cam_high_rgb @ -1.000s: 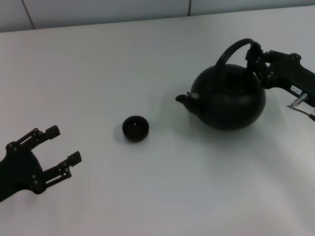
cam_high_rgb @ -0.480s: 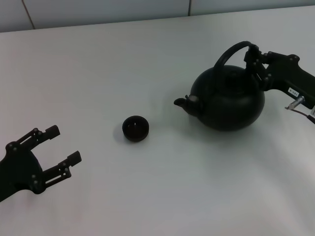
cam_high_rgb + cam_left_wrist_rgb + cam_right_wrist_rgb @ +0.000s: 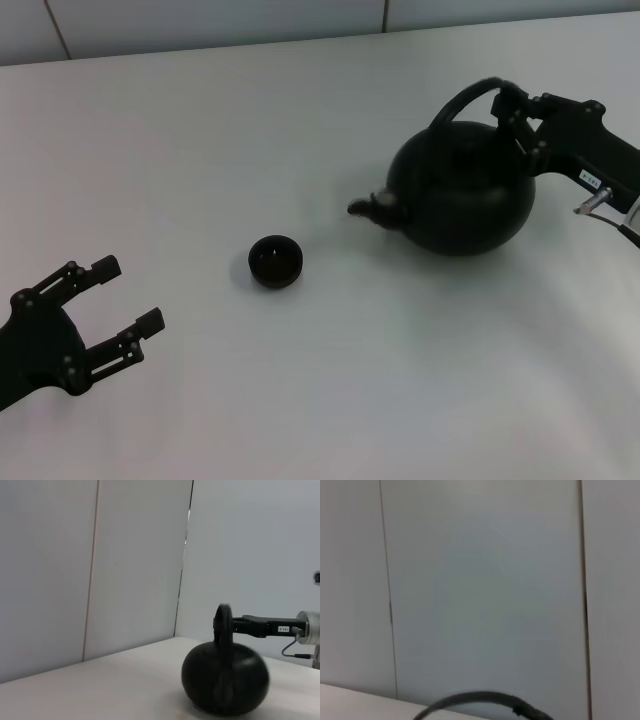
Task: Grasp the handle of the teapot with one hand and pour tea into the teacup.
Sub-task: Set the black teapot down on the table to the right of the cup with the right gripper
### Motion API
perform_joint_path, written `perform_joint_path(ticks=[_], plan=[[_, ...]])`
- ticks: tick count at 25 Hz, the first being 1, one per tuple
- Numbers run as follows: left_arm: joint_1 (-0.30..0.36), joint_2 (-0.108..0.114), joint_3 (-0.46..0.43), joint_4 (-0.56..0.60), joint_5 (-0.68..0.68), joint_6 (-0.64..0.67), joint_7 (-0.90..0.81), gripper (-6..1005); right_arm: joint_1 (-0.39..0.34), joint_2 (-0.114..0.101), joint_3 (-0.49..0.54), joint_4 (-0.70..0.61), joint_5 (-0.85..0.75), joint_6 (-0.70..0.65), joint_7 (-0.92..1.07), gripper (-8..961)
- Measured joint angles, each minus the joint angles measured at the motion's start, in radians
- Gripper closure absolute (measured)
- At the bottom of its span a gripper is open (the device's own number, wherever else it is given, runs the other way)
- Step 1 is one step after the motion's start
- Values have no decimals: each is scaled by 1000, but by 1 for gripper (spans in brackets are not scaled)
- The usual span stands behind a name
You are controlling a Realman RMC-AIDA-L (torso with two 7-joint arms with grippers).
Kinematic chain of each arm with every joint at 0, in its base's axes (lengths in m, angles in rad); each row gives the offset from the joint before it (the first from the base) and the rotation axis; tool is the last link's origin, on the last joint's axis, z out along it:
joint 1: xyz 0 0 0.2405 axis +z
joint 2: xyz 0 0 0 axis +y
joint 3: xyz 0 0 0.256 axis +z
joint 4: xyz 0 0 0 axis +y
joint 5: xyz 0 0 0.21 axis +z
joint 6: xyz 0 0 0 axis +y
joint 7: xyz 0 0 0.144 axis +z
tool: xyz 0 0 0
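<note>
since a second ago the teapot [image 3: 462, 192], right gripper [image 3: 518, 122] clamped on its handle [image 3: 462, 100], drifts toward nine o'clock; teacup [image 3: 275, 261] unfilled, left gripper [image 3: 118, 298] spread, idle.

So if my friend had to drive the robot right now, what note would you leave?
Right gripper: shut on the handle of the teapot, far right on the table.
Left gripper: open, idle, near left.
Teacup: mid-table, apart from the spout, which points toward it.
Done: handle grasped.
Left: carry the teapot to the teacup, tilt, pour.
</note>
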Motion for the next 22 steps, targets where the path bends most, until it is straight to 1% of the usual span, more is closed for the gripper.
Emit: perform_joint_path(ticks=[9,14,19,20,21,22], plan=[[0,0,0,0,0,0,0,179,9,-1,8,28,4,16,-16,764],[1,1,0,0,0,2,0,179,4,-1,12,27,5,15,-14,612],[3,1,0,0,-1,4,0,179,-10,0,23,28,5,0,-16,410],[3,2,0,0,-2,5,0,179,-31,0,26,26,5,-25,-17,369],[3,2,0,0,-2,5,0,179,-31,0,26,26,5,-25,-17,344],[3,2,1,0,-2,5,0,179,-46,0,31,25,5,-45,-19,318]])
